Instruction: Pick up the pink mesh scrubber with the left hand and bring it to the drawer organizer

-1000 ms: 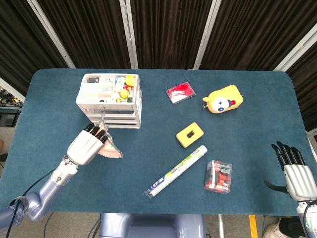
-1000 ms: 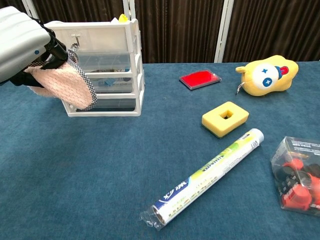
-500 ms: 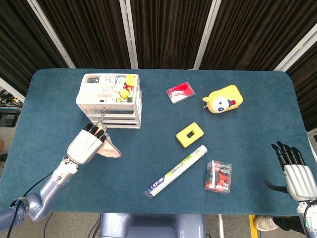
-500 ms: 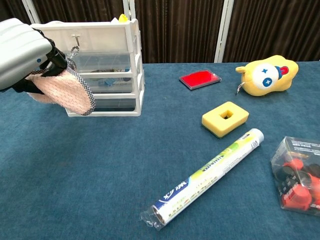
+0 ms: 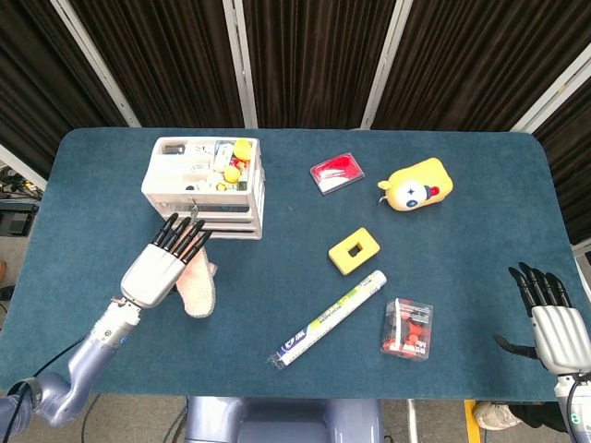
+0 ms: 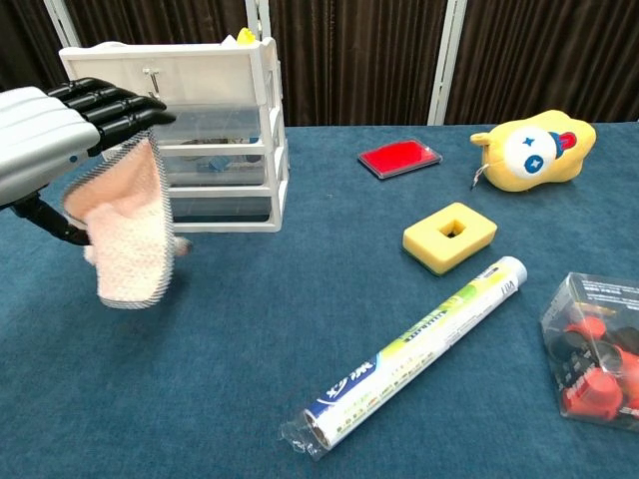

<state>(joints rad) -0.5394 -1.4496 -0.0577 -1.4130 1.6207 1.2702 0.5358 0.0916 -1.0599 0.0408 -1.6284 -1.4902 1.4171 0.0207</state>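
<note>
The pink mesh scrubber [image 5: 198, 290] [image 6: 125, 235] hangs upright just below the fingers of my left hand [image 5: 159, 269] [image 6: 45, 140], in front of the white drawer organizer [image 5: 231, 217] [image 6: 215, 70]. The hand's fingers are stretched out straight and spread, pointing at the organizer's lower drawers, and no finger wraps the scrubber. I cannot tell whether its top edge still touches the fingertips. My right hand [image 5: 552, 323] hovers over the table's near right corner, fingers apart and empty.
A white-green tube [image 5: 328, 318] lies near the front middle, with a clear box of red pieces [image 5: 407, 329] beside it. A yellow foam block [image 5: 354, 251], a red case [image 5: 336, 172] and a yellow plush toy [image 5: 417, 185] lie further back right.
My left hand's fingers have uncurled and spread. The scrubber, bunched in the grip before, now droops flat below the fingers and sits lower.
</note>
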